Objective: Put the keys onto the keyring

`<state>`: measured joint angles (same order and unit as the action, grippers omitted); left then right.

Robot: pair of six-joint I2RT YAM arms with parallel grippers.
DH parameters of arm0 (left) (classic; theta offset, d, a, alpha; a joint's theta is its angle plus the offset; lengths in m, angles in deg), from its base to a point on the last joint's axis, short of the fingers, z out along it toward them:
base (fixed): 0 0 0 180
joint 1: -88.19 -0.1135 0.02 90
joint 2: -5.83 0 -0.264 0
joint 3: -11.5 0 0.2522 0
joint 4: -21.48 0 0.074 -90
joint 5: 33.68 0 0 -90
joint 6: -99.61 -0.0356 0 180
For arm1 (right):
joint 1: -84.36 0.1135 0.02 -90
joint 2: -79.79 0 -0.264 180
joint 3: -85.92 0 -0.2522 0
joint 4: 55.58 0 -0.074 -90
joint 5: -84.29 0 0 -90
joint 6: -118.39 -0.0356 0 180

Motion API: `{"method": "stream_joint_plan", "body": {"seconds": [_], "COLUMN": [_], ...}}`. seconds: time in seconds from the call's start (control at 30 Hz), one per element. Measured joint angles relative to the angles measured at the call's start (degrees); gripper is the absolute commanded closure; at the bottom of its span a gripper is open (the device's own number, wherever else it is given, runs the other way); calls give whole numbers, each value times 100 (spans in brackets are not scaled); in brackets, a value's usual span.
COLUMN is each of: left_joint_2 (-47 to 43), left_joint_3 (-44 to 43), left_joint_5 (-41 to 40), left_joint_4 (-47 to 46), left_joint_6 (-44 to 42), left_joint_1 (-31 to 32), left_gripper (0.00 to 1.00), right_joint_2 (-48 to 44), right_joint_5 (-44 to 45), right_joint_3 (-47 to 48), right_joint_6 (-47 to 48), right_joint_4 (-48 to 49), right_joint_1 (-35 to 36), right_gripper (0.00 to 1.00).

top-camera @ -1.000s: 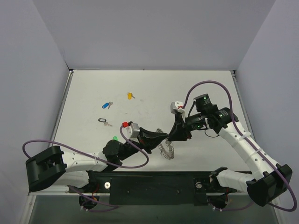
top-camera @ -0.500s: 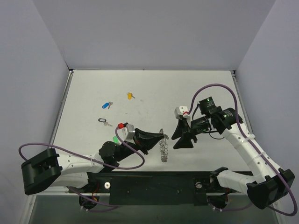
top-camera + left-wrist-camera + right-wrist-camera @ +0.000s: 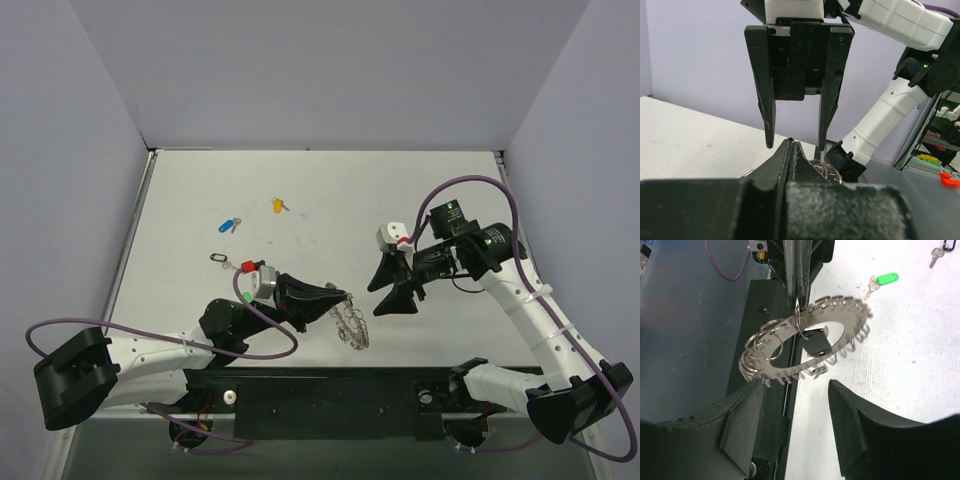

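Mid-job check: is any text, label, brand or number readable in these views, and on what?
No readable text in any view.
keyring: bare metal, no marking visible.
green key: plain cap, no writing visible.
shelf clutter in the left wrist view's background: too blurred to read.

- The right gripper (image 3: 795,385) fills the near edge, its two dark fingers (image 3: 742,422) spread wide with nothing between them.
- Just beyond their tips hangs the keyring (image 3: 850,320), a flat silvery band rimmed with small wire loops, tilted.
- The left gripper (image 3: 795,290) reaches in from the far side, fingers pressed together on a small loop at the band's inner edge.
- A black key (image 3: 817,346) dangles inside the ring's opening.
- A green key (image 3: 882,280) lies flat on the white table (image 3: 910,365).
- Another key (image 3: 938,254) lies in the far corner.
- A black rail (image 3: 765,305) and purple cable (image 3: 722,267) run alongside.
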<state>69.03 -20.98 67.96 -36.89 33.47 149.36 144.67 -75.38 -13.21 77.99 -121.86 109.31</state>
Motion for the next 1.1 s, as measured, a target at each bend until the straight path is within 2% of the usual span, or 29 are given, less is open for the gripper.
{"method": "stream_joint_plan", "body": {"seconds": [0.17,0.27,0.5,0.77,0.87,1.1], "left_joint_2": [-221,-221,142,476,490,498], "left_joint_3": [0,-2,-22,-116,-116,-116], "left_joint_5": [372,490,553,557,555,531], "left_joint_4": [166,216,122,98,94,74], "left_joint_6": [-4,-2,76,175,208,240], "left_joint_1": [-129,-140,-138,-127,-125,-96], "left_gripper": [100,100,100,100,100,100], "right_joint_2": [59,122,411,625,625,625], "right_joint_5": [9,31,186,374,428,516], "right_joint_3": [291,376,651,741,713,494], "right_joint_6": [7,15,13,-13,-72,-341], "right_joint_4": [-101,-168,-216,-181,-90,223], "right_joint_1": [177,413,741,789,789,839], "right_gripper": [52,58,63,65,71,71]}}
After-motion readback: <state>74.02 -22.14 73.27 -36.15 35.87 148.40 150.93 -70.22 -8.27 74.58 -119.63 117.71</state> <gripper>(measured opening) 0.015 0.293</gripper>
